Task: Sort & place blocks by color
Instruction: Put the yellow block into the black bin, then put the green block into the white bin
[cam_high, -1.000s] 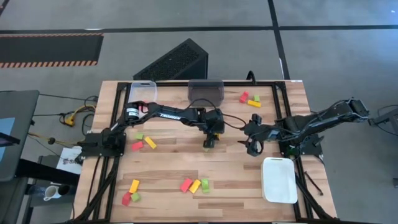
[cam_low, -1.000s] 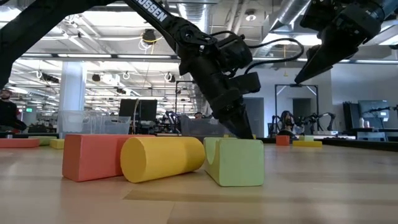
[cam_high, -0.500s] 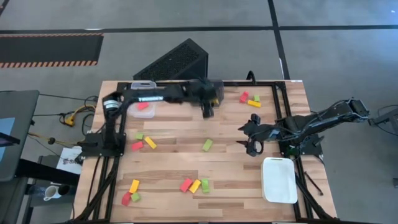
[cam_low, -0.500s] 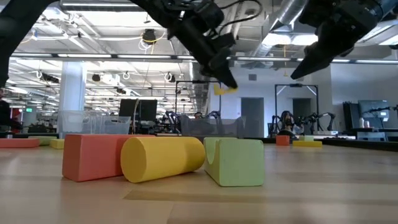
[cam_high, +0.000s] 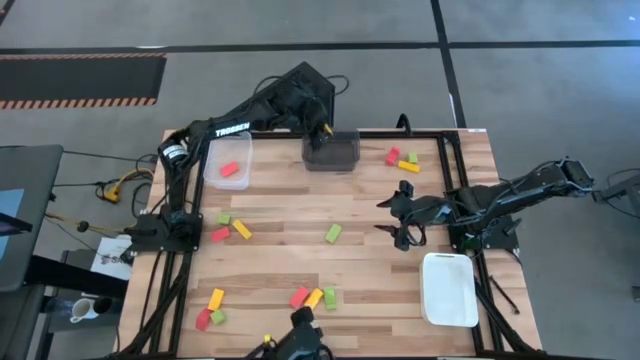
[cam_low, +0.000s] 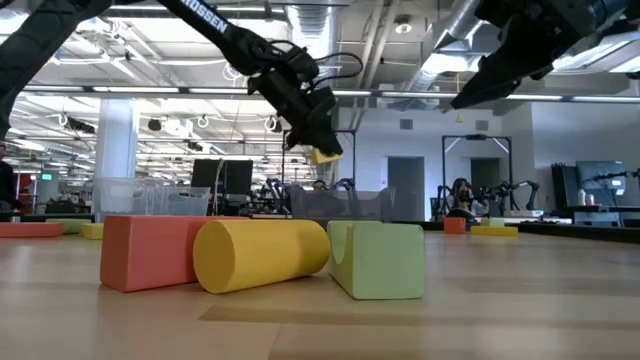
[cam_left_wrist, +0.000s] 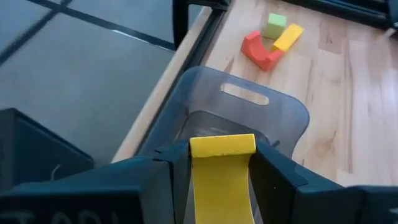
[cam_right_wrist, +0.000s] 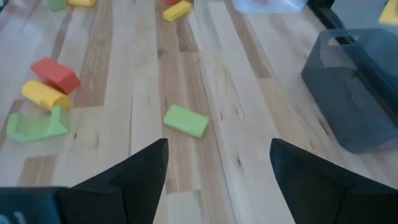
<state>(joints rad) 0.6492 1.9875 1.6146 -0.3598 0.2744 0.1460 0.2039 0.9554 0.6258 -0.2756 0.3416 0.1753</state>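
Observation:
My left gripper (cam_high: 323, 129) is raised at the table's far edge, over the dark grey tray (cam_high: 331, 152), and is shut on a yellow block (cam_left_wrist: 222, 167). The low view shows that block (cam_low: 326, 155) high in the air. My right gripper (cam_high: 404, 226) hovers open over the table's right middle. A green block (cam_high: 333, 233) lies flat on the wood to its left and also shows in the right wrist view (cam_right_wrist: 185, 120). One red block (cam_high: 230, 170) lies in the clear tray (cam_high: 228, 148). Other red, yellow and green blocks lie in small clusters on the table. My left gripper pinches the yellow block between its two fingers (cam_left_wrist: 273, 177) by its two long sides (cam_left_wrist: 247, 171). The block's free end (cam_left_wrist: 222, 144) sticks out past the fingertips. The block is lifted clear and hangs above the dark grey tray (cam_left_wrist: 249, 118).
A white tray (cam_high: 450, 290) lies at the near right. Block clusters sit at the far right (cam_high: 403, 158), left middle (cam_high: 228, 229), near left (cam_high: 211, 310) and near middle (cam_high: 314, 297). A dark object (cam_high: 296, 345) stands at the near edge. Bare wood lies between the clusters.
My left gripper has risen from the table's middle with the yellow block and swung to the far edge, over the dark grey tray. The green block stayed where it lay. My right gripper has hardly moved.

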